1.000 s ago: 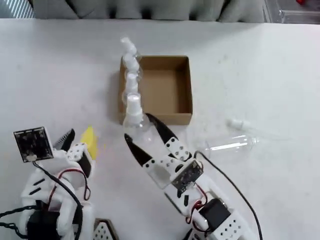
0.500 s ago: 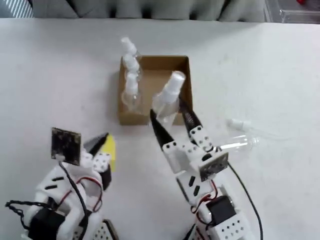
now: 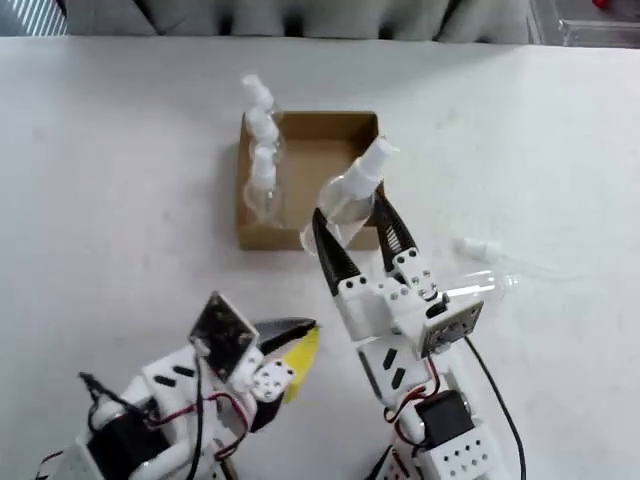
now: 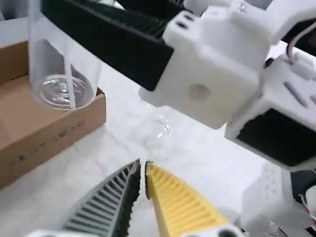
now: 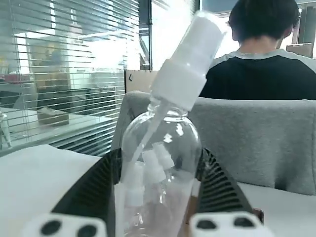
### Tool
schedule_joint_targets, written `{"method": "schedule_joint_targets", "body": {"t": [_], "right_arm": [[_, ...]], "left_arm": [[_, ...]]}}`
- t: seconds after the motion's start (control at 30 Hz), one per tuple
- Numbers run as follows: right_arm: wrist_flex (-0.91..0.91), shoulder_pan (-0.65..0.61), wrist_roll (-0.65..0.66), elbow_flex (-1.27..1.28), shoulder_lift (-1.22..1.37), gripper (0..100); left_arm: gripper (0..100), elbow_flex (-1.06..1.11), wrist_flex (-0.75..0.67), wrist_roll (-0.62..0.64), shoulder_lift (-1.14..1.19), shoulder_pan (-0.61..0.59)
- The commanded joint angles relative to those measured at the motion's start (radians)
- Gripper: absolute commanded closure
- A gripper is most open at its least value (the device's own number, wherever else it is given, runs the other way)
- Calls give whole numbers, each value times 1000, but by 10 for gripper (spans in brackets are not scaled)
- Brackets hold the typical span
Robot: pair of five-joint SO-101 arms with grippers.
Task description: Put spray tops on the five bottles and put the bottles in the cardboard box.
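Right, the right gripper (image 3: 347, 208) has a bottle (image 3: 352, 190) pinched between its two black fingers (image 3: 335, 255), jaws spread just wide enough to clamp the clear body on both sides. The bottle wears its spray top (image 3: 376, 160) and leans, with the top tipped toward the far right corner of the box (image 3: 268, 238). It hangs over the front right part of the box.

From the right wrist, the bottle (image 5: 160, 158) sits squarely between the fingers (image 5: 98, 187), white top (image 5: 190, 64) slanting up and away.

From the left wrist, the bottle's round base (image 4: 61, 89) shows from underneath, lifted above the box (image 4: 44, 133) near its front corner. One black finger (image 4: 113, 44) of the right gripper runs alongside it.

Inside the box, three bottles (image 3: 263, 135) stand in a row against the left wall, all capped, one behind the other.

Out on the table (image 3: 120, 150), right of the box, a fifth bottle (image 3: 465, 290) lies on its side with no cap. It sits just beside the right arm's wrist. A loose top (image 3: 478, 247) lies near it, a little farther back, apart from the neck.

Now the left gripper (image 3: 300, 335): low over the table in front of the box, well short of it, holding nothing. Its jaws are pressed together. In the left wrist view the gripper (image 4: 143, 170) has its grey finger and yellow finger (image 4: 182, 202) meeting at the tips.
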Motion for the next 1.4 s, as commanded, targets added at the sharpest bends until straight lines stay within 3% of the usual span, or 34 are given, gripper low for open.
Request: {"method": "schedule_joint_targets", "body": {"t": [0.0, 0.23, 0.43, 0.73, 1.03, 1.37], "right_arm": [[-16, 8, -32, 5, -15, 983], [10, -4, -38, 5, -15, 983], [50, -51, -34, 5, -15, 983], [56, -51, -31, 5, -15, 983], [87, -53, -31, 5, -15, 983], [74, -51, -32, 5, -16, 983]], "left_arm": [[980, 57, -132, -9, -15, 10], [980, 169, -281, -9, -15, -5], [980, 328, -554, -11, -13, -170], [980, 325, -537, -11, -13, -228], [980, 325, -580, -5, -13, -381], [980, 325, -569, -3, -13, -383]]}}
